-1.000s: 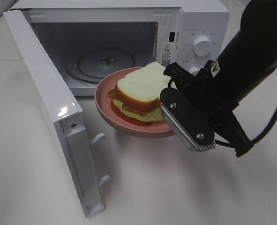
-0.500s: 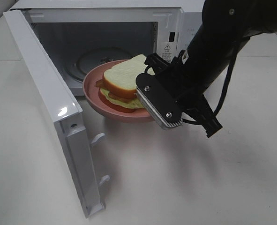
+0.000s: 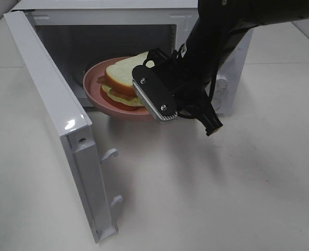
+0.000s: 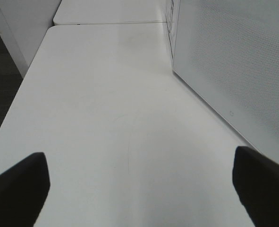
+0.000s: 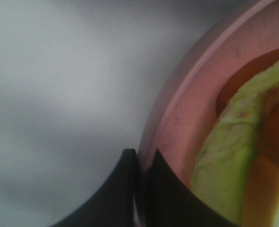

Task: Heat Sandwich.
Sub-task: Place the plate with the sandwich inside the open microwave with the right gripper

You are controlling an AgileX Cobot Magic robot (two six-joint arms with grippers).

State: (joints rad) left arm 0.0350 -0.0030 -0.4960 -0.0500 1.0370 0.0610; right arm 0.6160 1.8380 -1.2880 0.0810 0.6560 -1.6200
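Your right gripper (image 5: 140, 163) pinches the pink plate's (image 3: 94, 86) rim, jaws nearly closed. The sandwich (image 3: 122, 81) rides just beyond them, at the microwave (image 3: 117, 15) mouth. Clearance beneath is hard to see, so the plate may sag, catch and spill it. Your left gripper (image 4: 139, 187) gapes wide, empty.

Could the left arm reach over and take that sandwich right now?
Probably not directly: the open microwave door stands between that side and the sandwich, which sits on the pink plate pinched by the right fingers at the oven's mouth.
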